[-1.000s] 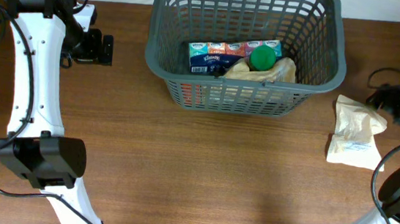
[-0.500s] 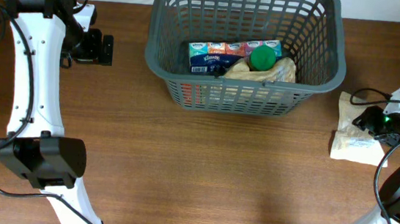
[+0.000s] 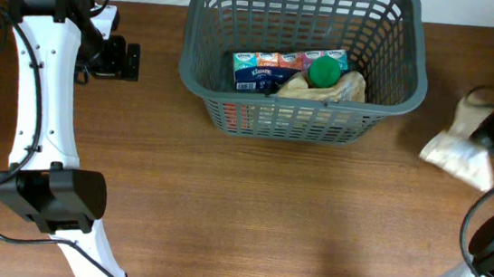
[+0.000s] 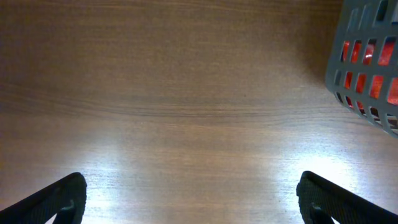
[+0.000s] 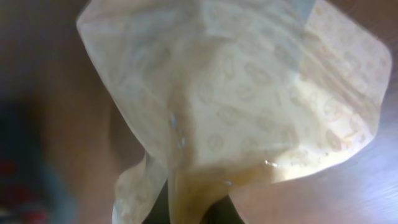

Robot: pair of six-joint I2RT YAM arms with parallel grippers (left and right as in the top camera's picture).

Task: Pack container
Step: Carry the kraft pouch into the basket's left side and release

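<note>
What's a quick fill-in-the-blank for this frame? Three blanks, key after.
The right pincer grips a pale paper ____.
The round item in the container is coloured ____.
The left pincer hangs over the table with jaws ____.
Missing: bag; green; open.

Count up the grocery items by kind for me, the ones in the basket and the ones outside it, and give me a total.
Tan bags: 2 (held tan bag in the right gripper, packed tan bag in the container)
Tissue multipack: 1, in the container
Green round item: 1, in the container
Total: 4
</note>
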